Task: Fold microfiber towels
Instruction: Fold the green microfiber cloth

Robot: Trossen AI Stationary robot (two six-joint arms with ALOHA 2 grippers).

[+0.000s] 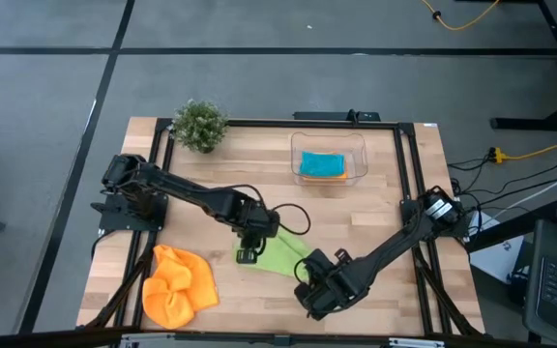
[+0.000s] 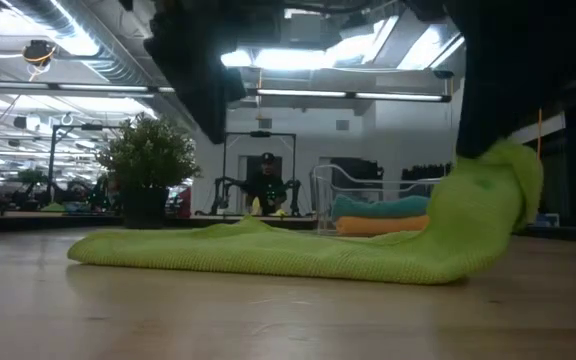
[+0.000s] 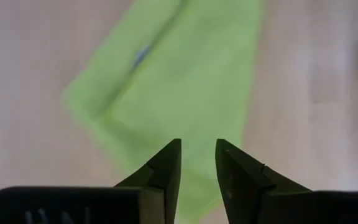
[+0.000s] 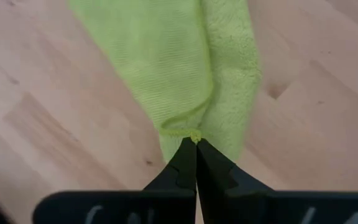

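Nearest the front edge of the table, the right gripper (image 1: 315, 287) was seen clamped shut on a corner of the lime green towel (image 1: 280, 254), a small tuft of yellow-green hem being pinched between its closed fingertips in the right wrist view (image 4: 195, 138); the corner was held raised, presumably so that it could be carried over the rest of the cloth to make a fold. In the low view the lifted end (image 2: 493, 195) was drawn up into a soft hump while the remainder lay flat and long across the wooden table (image 2: 268, 310). Just beyond, the left gripper (image 1: 249, 253) was poised over the opposite end of the same towel with its fingers parted by a narrow gap and nothing held between them (image 3: 197, 158), probably placed there to pin or take the far edge while the fold was made. The green cloth appeared fuzzy and thin, already doubled along one side, with a small pale label visible on it in the left wrist view (image 3: 140, 56). To the left, near the front corner, the orange towel (image 1: 177, 286) was left crumpled in a loose heap, not yet folded. Farther back, a teal blue towel (image 1: 322, 162) was stacked on a second orange one inside the clear plastic tub (image 1: 356, 145), both neatly folded, and the small potted plant (image 1: 200, 125) stood at the far edge.
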